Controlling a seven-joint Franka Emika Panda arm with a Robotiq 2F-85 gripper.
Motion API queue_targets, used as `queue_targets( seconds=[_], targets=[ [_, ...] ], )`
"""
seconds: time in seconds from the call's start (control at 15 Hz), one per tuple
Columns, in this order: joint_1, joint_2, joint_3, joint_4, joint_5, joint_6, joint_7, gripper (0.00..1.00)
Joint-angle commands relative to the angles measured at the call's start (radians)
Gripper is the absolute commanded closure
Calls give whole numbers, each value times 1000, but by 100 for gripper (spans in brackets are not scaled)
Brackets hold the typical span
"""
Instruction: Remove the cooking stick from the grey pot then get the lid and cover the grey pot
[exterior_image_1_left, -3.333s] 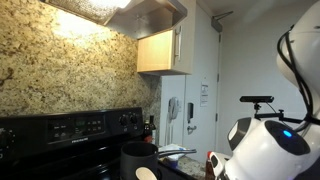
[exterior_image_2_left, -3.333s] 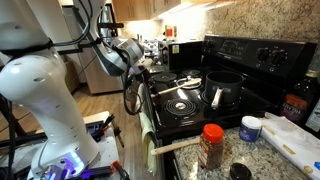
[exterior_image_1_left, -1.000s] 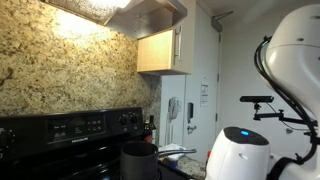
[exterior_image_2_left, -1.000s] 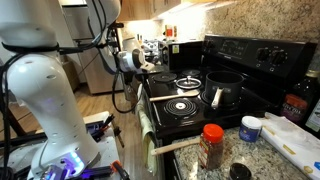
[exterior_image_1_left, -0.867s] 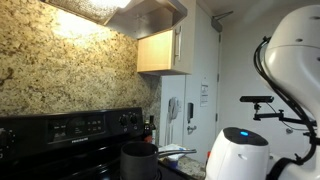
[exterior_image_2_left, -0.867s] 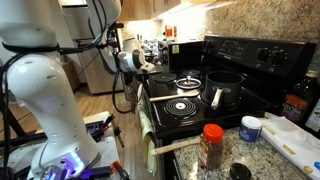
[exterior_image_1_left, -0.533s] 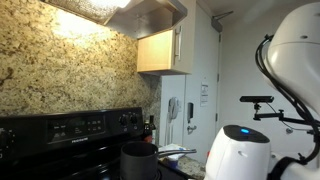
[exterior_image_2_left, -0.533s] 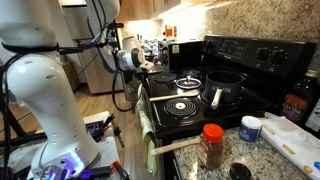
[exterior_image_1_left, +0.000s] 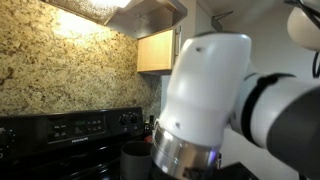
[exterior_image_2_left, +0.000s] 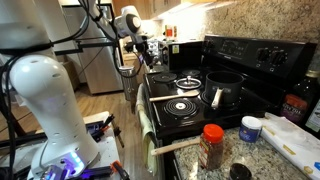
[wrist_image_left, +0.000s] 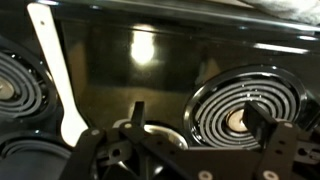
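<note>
Pincer (wrist_image_left: 185, 145) wide open and empty, we hover high above the stove (exterior_image_2_left: 163, 120), at its far end, likely scouting our next grab; the pot (exterior_image_2_left: 225, 90) sits uncovered on it, well apart from us.

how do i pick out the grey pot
Look at the black stove with coil burners. The grey pot sits on a back burner, by the control panel. Dark, round and straight-sided, it is far wider than the red-capped bottle nearby.
</note>
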Motion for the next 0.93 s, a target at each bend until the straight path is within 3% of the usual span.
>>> queue_targets(
  seconds=[0.0,0.47,0.87],
  targets=[
    [2,-9,-10,50,4,-59,-19,0],
    [-2,-22,-27,103,21,-123,-51,0],
    [-58,74,-104,325,13,-254,-172,0]
  ],
)
